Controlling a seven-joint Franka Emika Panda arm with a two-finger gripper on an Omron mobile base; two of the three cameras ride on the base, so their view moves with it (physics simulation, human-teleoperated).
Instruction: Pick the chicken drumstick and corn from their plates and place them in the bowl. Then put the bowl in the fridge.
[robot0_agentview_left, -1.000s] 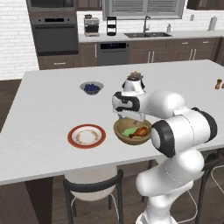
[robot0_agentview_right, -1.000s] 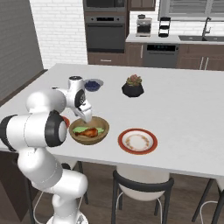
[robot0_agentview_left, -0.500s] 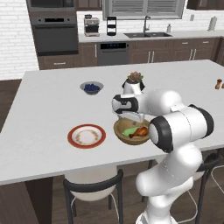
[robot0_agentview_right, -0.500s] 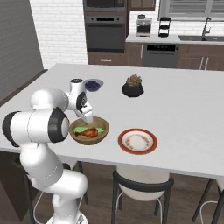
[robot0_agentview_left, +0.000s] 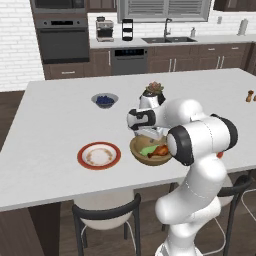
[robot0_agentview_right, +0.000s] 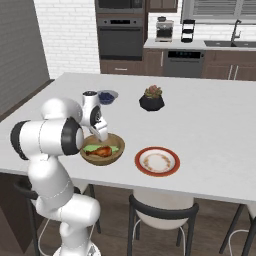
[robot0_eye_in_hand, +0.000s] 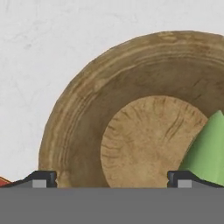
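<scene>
Gripper (robot0_eye_in_hand: 112, 179) has dropped closer over the bowl (robot0_eye_in_hand: 78, 127), jaws wide and empty; corn (robot0_agentview_left: 148, 149) and drumstick (robot0_agentview_left: 161, 150) inside, fridge next.

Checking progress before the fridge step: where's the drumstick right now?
The chicken drumstick lies inside the wooden bowl beside the corn, at the counter's near edge, left of the empty plate in the right base view.

Blueberry bowl (robot0_agentview_left: 105, 100) near plant pot (robot0_agentview_left: 154, 90); stools (robot0_agentview_left: 106, 220) below.
</scene>
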